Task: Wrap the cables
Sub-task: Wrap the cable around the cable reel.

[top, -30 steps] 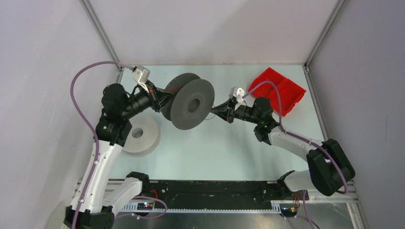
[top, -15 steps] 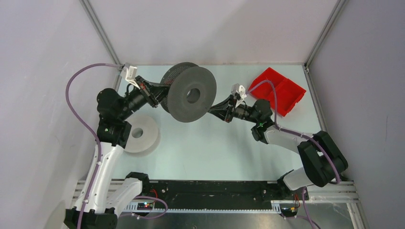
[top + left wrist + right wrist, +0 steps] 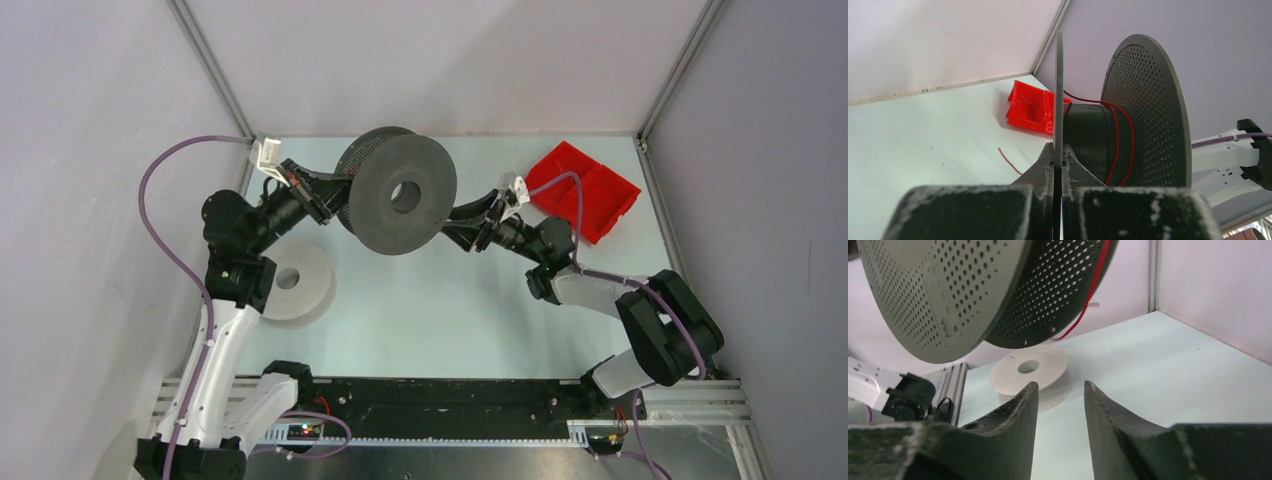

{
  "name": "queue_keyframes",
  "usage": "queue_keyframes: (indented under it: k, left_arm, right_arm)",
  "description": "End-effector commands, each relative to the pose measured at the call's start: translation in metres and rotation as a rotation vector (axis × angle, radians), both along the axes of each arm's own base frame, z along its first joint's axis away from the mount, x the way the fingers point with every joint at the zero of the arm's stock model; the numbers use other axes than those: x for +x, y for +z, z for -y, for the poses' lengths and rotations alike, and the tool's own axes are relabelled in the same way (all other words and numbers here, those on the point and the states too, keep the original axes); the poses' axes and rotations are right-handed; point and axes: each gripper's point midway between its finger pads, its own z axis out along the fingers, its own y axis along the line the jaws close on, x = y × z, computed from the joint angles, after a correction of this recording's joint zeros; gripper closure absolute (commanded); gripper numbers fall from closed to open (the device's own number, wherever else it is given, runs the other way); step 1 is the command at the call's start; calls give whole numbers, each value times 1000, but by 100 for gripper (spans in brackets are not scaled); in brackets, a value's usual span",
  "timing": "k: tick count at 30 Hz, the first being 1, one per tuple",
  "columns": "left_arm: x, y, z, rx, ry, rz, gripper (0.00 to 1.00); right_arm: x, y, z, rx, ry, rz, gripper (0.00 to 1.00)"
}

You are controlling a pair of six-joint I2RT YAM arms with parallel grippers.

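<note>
Filament in thin red strands (image 3: 1117, 142) is the cable in hand: a few loose turns sit on the hub of the dark grey spool (image 3: 385, 225), and a free tail (image 3: 1068, 330) hangs below its perforated flange. The left gripper (image 3: 1058, 150) is clamped on the rim of the far flange and holds the spool on edge in the air, above the far part of the table (image 3: 450, 310). The right gripper (image 3: 1060, 390) sits just beside and under the spool, its fingers parted to a middling gap with nothing between them. A white spool (image 3: 310, 290) lies flat by the left arm, untouched; whether it carries any strand I cannot tell. A red bin (image 3: 590, 195) stands at the far right. Judging from this, the winding of the grey spool is under way and between grips. The next move calls for the right fingers to catch the dangling tail without nudging the flange, then lead it round the hub under light tension while the left keeps its hold.
</note>
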Motion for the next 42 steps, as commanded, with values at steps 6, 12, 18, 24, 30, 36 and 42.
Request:
queue_keyframes:
  k: [6, 12, 18, 24, 30, 36, 42]
  left_arm:
    - [-22, 36, 5, -68, -79, 113, 100]
    - [-26, 41, 9, -107, -120, 92, 100]
    - [-28, 49, 9, -141, -125, 87, 100]
    - [-30, 51, 10, -155, -136, 80, 100]
    - [-30, 51, 10, -161, -139, 75, 100]
    - [-29, 50, 10, -171, -138, 67, 100]
    - [-28, 52, 10, -188, -140, 61, 100]
  right_arm:
    - [12, 33, 23, 182, -35, -4, 52]
    - [3, 46, 22, 184, 3, 70, 50]
    - [-6, 64, 11, 209, 21, 122, 50]
    - [1, 75, 9, 246, -34, 141, 49]
    - [-5, 80, 4, 239, -11, 177, 49]
    - [-9, 83, -3, 238, -5, 204, 49]
    - [-12, 89, -13, 240, -14, 258, 48]
